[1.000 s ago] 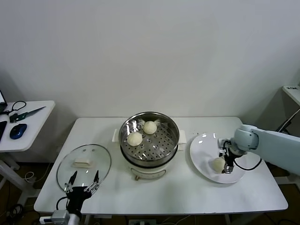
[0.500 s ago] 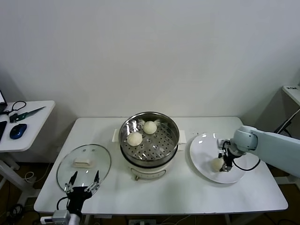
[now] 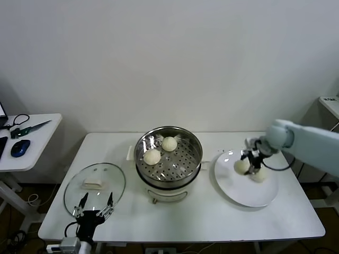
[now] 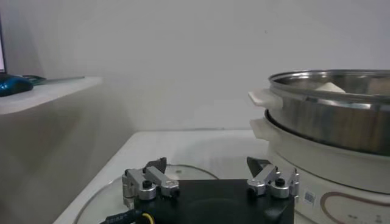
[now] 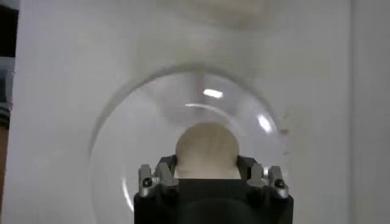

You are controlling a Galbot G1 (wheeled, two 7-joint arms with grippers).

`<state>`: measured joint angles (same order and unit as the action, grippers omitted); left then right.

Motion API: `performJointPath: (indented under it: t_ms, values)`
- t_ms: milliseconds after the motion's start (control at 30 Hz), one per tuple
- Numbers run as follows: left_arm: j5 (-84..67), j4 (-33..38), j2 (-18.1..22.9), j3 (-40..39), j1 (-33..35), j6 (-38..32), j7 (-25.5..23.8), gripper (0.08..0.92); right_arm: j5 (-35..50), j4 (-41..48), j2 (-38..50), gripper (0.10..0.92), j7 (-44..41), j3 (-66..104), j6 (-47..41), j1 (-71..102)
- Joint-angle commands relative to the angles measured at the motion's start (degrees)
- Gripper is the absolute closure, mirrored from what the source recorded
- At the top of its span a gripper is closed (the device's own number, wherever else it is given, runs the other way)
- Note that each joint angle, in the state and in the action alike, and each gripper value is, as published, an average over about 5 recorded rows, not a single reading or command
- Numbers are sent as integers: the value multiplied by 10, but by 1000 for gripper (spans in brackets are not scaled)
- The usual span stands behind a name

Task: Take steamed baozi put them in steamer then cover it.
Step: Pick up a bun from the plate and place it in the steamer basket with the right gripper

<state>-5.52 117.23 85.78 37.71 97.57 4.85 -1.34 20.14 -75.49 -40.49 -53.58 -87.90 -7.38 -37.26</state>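
The steamer (image 3: 194,142) stands mid-table, uncovered, with two baozi (image 3: 152,156) (image 3: 169,143) on its perforated tray. My right gripper (image 3: 251,160) is shut on a third baozi (image 3: 241,166) and holds it above the white plate (image 3: 233,188). The right wrist view shows this baozi (image 5: 206,146) between the jaws of the gripper (image 5: 206,169), with the plate (image 5: 116,158) below. A fourth baozi (image 3: 259,175) lies on the plate. The glass cover (image 3: 109,177) lies flat at the front left. My left gripper (image 3: 94,203) is open just in front of it, and also shows in the left wrist view (image 4: 207,167).
A side table (image 3: 26,159) with a blue mouse (image 3: 20,148) stands to the left of the main table. A shelf edge (image 3: 331,100) shows at far right. In the left wrist view the steamer (image 4: 329,112) rises close beside the cover (image 4: 183,171).
My right gripper has risen from the plate's front with a baozi in it and moved back. Another baozi now shows on the plate. The left arm has not moved.
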Motion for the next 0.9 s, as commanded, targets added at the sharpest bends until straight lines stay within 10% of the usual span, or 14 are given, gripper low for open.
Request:
performJointPath:
  t_ms: [33, 367, 900]
  values:
    - [3, 0, 0, 1, 0, 0, 0, 177, 25, -31, -139, 364, -79, -104, 286, -308]
    - [6, 7, 2, -1, 3, 2, 0, 177, -63, -141, -267, 371, -34, -64, 344, -244]
    - [-2, 11, 1, 12, 12, -2, 1, 177, -159, -64, -348, 372, -2, -30, 308, -35]
